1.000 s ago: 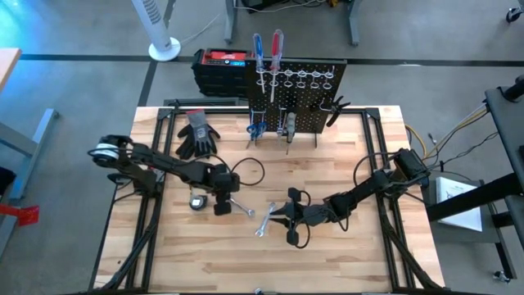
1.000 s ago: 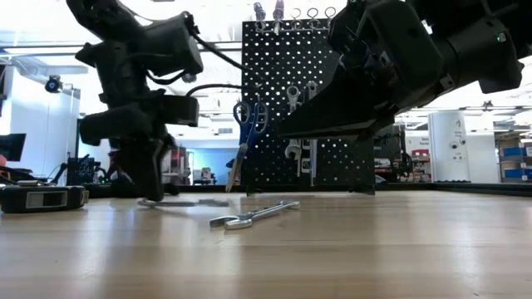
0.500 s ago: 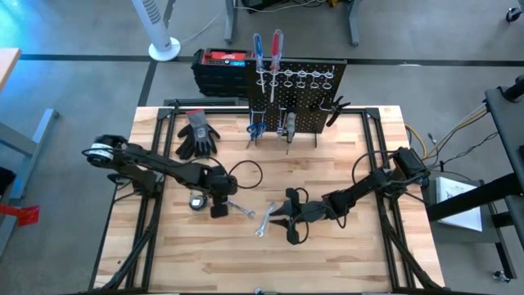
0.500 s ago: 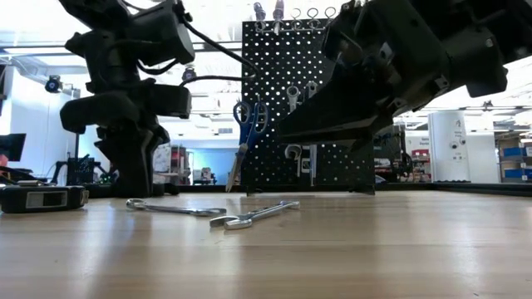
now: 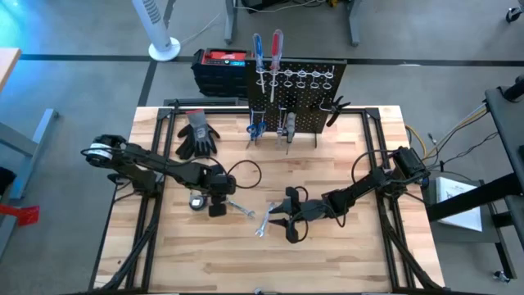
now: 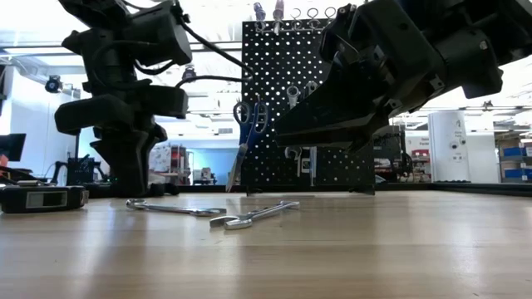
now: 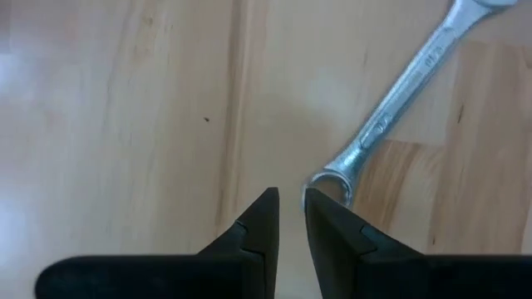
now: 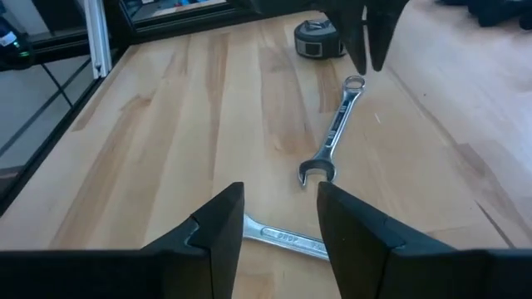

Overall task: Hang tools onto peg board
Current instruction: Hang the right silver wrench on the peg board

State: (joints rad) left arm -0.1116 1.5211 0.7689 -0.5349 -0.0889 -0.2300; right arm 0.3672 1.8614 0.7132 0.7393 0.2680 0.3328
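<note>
- Because the peg board (image 5: 296, 94) stands at the far end of the table, both wrenches lie well in front of it.
- The right gripper (image 5: 277, 214) hangs over the nearer wrench (image 5: 265, 221). Its jaws are partly open, wider than a second ago, holding nothing.
- The left gripper (image 5: 218, 206) sits by the other wrench (image 5: 240, 207), jaws almost closed and empty. It has slid off that wrench.
- The wrenches look hard, thin and slippery. Grab the middle of the bar.

Both arms are matte black, built of blocky jointed segments with looping black cables. The left gripper (image 7: 287, 218) has two dark wedge-shaped fingers tapering to points; the right gripper (image 8: 281, 218) has broader, angular black fingers.
</note>
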